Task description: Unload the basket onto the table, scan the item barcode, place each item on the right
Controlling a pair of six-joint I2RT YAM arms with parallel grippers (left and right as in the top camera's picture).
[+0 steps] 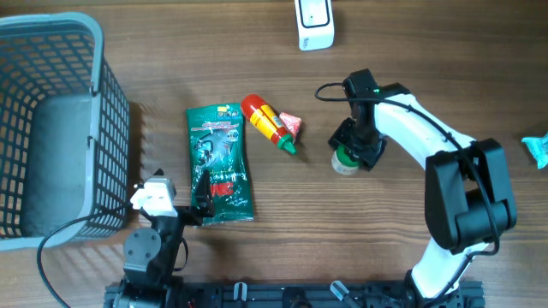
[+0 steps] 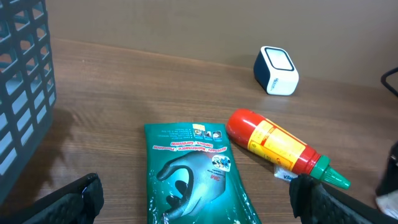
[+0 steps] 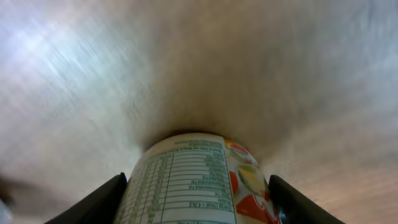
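Overhead view gives me part of the wooden table (image 1: 411, 51). The right gripper (image 1: 355, 147) is lowered over a small bottle (image 1: 345, 162) with a green top. This bottle stands upright to the right of the table's middle, well apart from the white scanner (image 1: 314, 24) at the far edge.

From the right wrist camera I see the bottle's label with a printed table of small text and some fruit colours. One of the dark fingers (image 3: 93, 202) stands on each side of the bottle. They are already pressing on its wall.

The left gripper (image 2: 199, 202) is raised at the near edge of the table. Its jaws are spread wide and hold nothing. Just ahead of it lies a green glove packet (image 1: 218, 162), flat on the wood. Beside the packet, on its right, a red sauce bottle (image 1: 267, 121) with a green cap lies on its side. A grey plastic basket (image 1: 94, 51) fills the left end of the table.
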